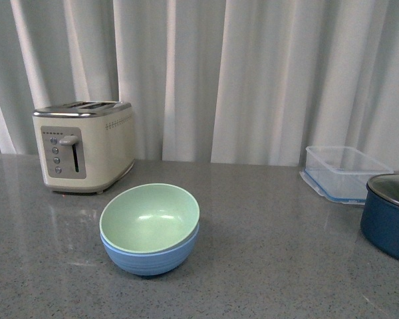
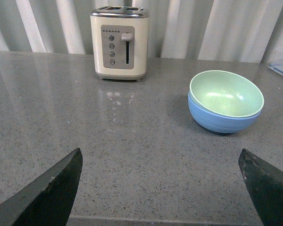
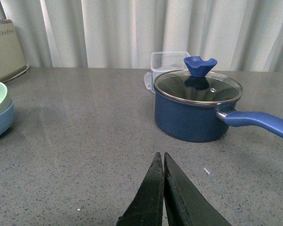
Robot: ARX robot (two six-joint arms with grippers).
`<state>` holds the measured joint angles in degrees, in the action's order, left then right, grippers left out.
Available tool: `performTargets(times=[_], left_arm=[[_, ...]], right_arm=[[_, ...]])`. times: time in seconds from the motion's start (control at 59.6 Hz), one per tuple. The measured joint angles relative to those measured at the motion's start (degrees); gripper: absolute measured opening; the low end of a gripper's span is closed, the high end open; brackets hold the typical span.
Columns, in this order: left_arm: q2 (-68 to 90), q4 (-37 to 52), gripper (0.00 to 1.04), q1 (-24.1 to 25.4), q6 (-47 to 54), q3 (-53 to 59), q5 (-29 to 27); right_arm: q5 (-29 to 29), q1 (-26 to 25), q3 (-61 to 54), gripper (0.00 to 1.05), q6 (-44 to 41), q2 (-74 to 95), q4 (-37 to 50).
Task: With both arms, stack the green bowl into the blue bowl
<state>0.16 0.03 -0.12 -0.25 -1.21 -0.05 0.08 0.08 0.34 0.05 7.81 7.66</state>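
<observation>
Left gripper: fingers spread wide, nothing between them, hanging over bare counter on the near side, well short of the bowls. Right gripper: fingers pressed together, tips touching, empty, over bare counter near the pot. Neither arm shows in the front view.

Green bowl sits nested inside the blue bowl, upright, rims close to level, green rim slightly proud of the blue one. Stack stands on the grey counter, centre-left, in front and to the right of the cream toaster, apart from it. Far right: clear plastic container, and nearer, the dark blue pot with glass lid and blue knob, handle pointing right.

Judgement: the stacking looks done; what remains is pulling clear and parking. To do that well, both grippers should stay high and away from the stack so nothing nudges the bowls, and the right one should avoid the pot handle. If a seating check is wanted, the green bowl looks settled evenly, no obvious tilt.

Writing: the toaster has a short line of small marks above its buttons, too small to read. No brand or label legible on bowls, pot or container.
</observation>
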Motion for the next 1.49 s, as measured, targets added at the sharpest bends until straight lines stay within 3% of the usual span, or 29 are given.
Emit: performTargets(times=[0.067, 0.252, 0.738, 1.493], left_arm=[[0.00, 0.00, 0.98, 0.00, 0.00, 0.00, -0.02], [-0.02, 0.00, 0.98, 0.00, 0.00, 0.00, 0.00], [-0.04, 0.00, 0.98, 0.00, 0.00, 0.00, 0.00], [-0.04, 0.00, 0.98, 0.00, 0.00, 0.00, 0.00]], right_arm=[[-0.15, 0.00, -0.02, 0.01, -0.02, -5.11, -6.80], [-0.13, 0.00, -0.02, 0.04, -0.07, -7.52, -7.56], [-0.13, 0.00, -0.02, 0.96, -0.07, -7.56, -7.56], [-0.13, 0.00, -0.02, 0.95, -0.04, -7.56, -7.56]])
